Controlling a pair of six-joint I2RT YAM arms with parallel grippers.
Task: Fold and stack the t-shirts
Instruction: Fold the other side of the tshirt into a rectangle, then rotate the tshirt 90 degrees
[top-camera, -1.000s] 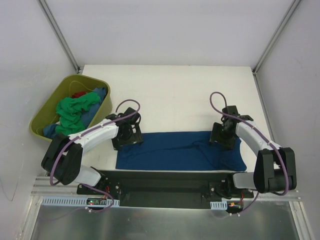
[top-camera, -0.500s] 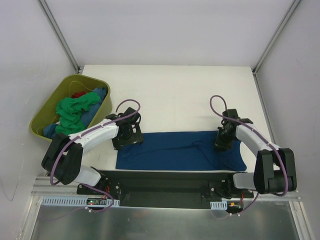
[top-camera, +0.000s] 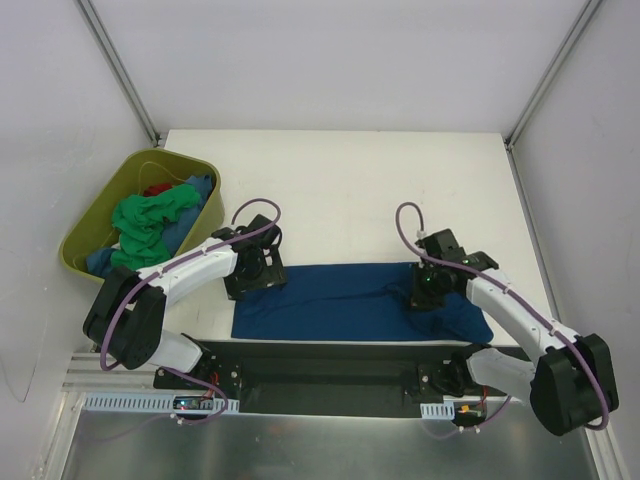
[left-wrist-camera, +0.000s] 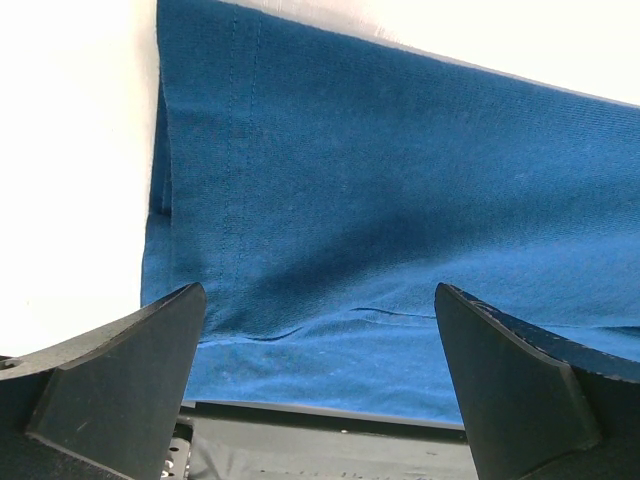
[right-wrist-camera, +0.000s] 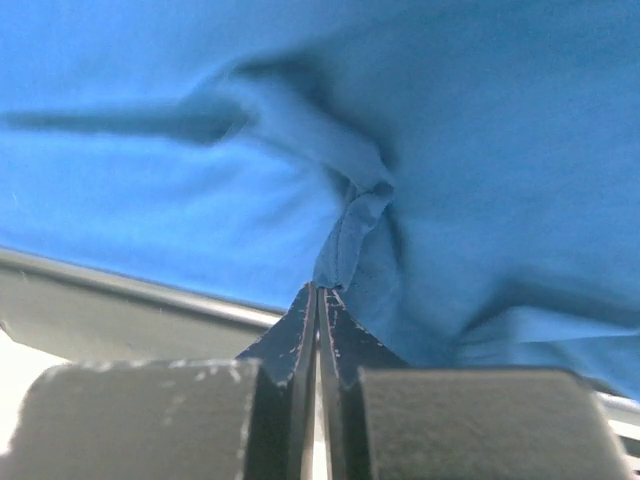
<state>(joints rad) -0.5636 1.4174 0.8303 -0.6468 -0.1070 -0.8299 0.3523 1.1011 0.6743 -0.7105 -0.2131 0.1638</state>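
A blue t-shirt (top-camera: 340, 300) lies folded into a long band across the near side of the white table (top-camera: 340, 190). My left gripper (top-camera: 254, 272) hovers open over its left end, fingers wide apart above the cloth (left-wrist-camera: 400, 150), touching nothing. My right gripper (top-camera: 422, 293) is shut on a pinched-up fold of the same shirt (right-wrist-camera: 480, 150) near its right end, and the cloth bunches into the fingertips (right-wrist-camera: 335, 310). More t-shirts sit in the tub at the left: a green one (top-camera: 145, 220), a red one (top-camera: 155, 189) and a blue one (top-camera: 200, 186).
The olive-green tub (top-camera: 95, 215) stands on the table's left end. A black base plate (top-camera: 330, 365) runs along the near edge just below the shirt. Metal frame posts and white walls close in the back and sides.
The right gripper closed on the shirt's right part and shifted left and nearer, pulling a fold up. The left arm stayed still and open.
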